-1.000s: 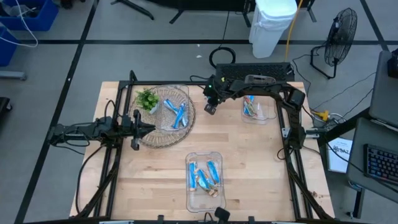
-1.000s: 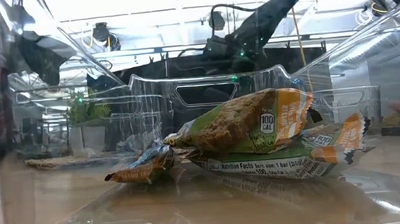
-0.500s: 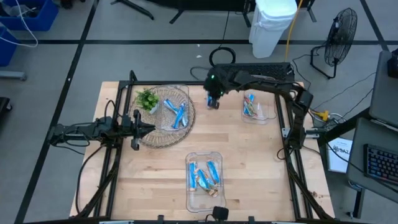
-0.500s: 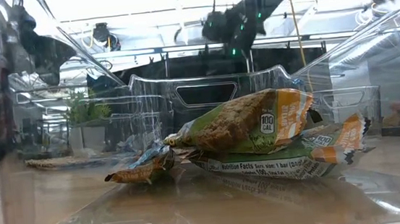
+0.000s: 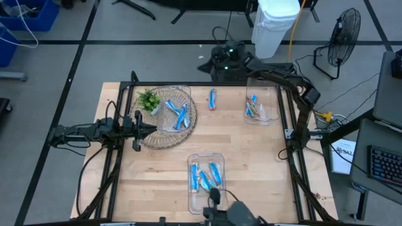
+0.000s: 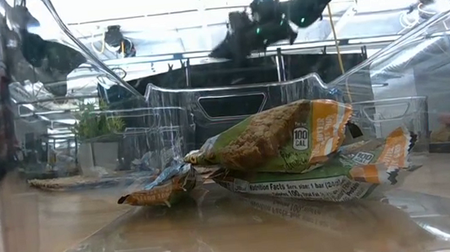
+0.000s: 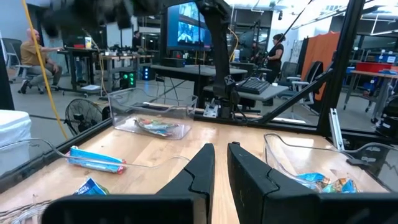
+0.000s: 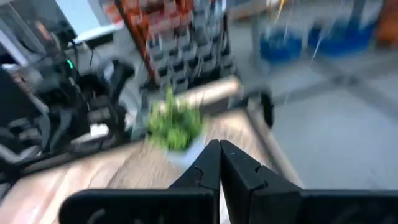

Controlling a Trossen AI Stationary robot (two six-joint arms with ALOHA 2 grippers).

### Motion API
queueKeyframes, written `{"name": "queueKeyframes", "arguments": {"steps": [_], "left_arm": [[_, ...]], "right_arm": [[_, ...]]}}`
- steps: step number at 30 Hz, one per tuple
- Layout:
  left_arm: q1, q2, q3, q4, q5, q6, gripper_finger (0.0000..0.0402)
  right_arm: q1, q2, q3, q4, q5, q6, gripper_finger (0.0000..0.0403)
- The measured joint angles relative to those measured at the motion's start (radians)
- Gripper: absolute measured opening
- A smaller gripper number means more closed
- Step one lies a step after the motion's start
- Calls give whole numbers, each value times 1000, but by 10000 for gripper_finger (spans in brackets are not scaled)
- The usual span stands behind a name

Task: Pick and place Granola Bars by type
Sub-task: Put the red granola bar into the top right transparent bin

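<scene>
On the wooden table (image 5: 251,157), a blue granola bar (image 5: 212,99) lies alone, long axis near-to-far. The right gripper (image 5: 220,61), clenched empty, hangs beyond the far edge, farther than the left gripper (image 5: 146,127), which is nearly closed.

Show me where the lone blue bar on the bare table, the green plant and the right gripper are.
lone blue bar (image 5: 212,99), high view, middle of its wrapper.
green plant (image 5: 148,100), high view, centre of its leaves.
right gripper (image 8: 219,163), right wrist view, between its shut fingertips.
</scene>
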Motion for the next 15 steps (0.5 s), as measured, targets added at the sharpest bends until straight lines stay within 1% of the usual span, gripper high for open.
{"name": "queueKeyframes", "arguments": {"steps": [2, 4, 8, 11, 13, 15], "left_arm": [[0, 0, 0, 0, 0, 0, 49], [0, 0, 0, 0, 0, 0, 49], [0, 0, 0, 0, 0, 0, 49], [0, 0, 0, 0, 0, 0, 49], [0, 0, 0, 0, -1, 0, 49], [0, 0, 0, 0, -3, 0, 49]], "right_arm": [[0, 45, 22, -98, -9, 5, 0], [9, 79, 48, -220, 4, -49, 0], [36, 147, 137, -455, 102, -163, 0], [46, 206, 189, -619, 156, -206, 0], [45, 241, 206, -731, 156, -223, 0], [45, 267, 217, -804, 157, -240, 0]]}}
